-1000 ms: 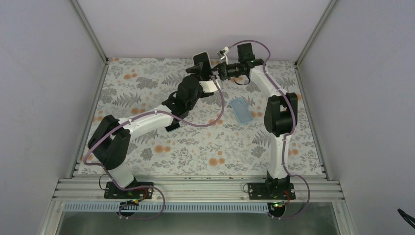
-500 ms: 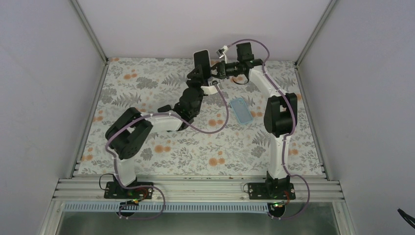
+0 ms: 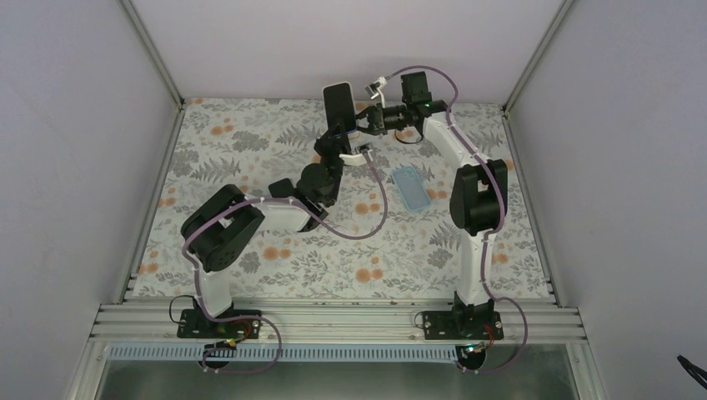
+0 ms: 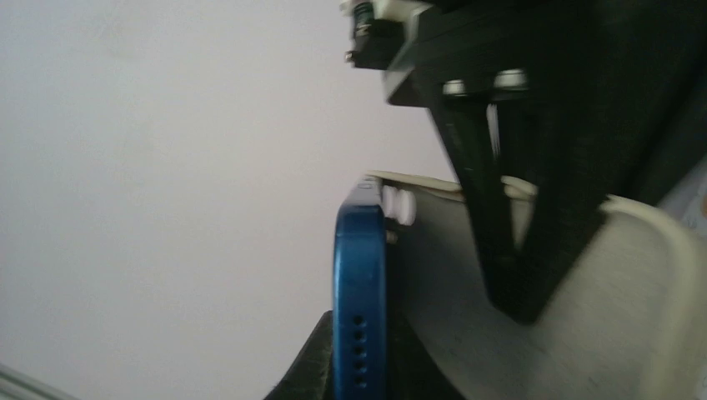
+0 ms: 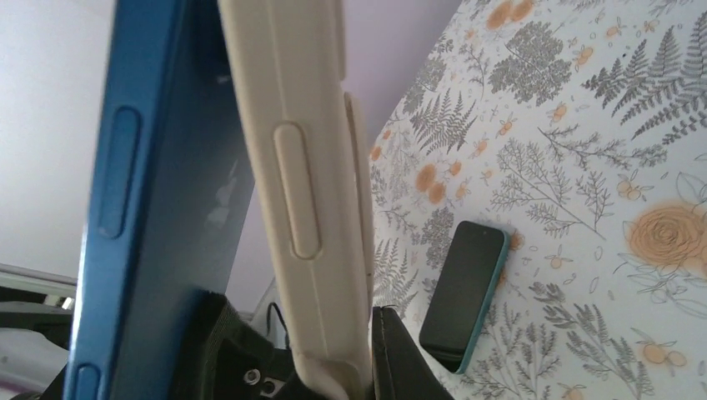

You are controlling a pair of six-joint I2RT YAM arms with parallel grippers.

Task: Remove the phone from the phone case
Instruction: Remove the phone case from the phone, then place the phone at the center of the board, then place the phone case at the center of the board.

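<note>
A blue-edged phone [image 3: 338,103] stands upright above the back of the table. My left gripper [image 3: 335,133] is shut on its lower end, and the left wrist view shows its blue edge [image 4: 360,292] between my fingers. Just to its right is the cream phone case [image 5: 300,192], and my right gripper [image 5: 333,350] is shut on the case's lower end. In the right wrist view a gap separates the phone [image 5: 142,183] from the case along their sides. Whether their lower ends touch is hidden. In the top view the right gripper [image 3: 362,124] sits beside the phone.
A second phone in a teal case [image 3: 412,187] lies flat on the flower-patterned table cover [image 3: 250,142], below the left forearm; it also shows as the teal-cased phone [image 5: 463,293] in the right wrist view. White walls close in the back and sides.
My left gripper has shut on the phone. The left arm has folded but its gripper has barely moved. The right gripper has barely moved.
</note>
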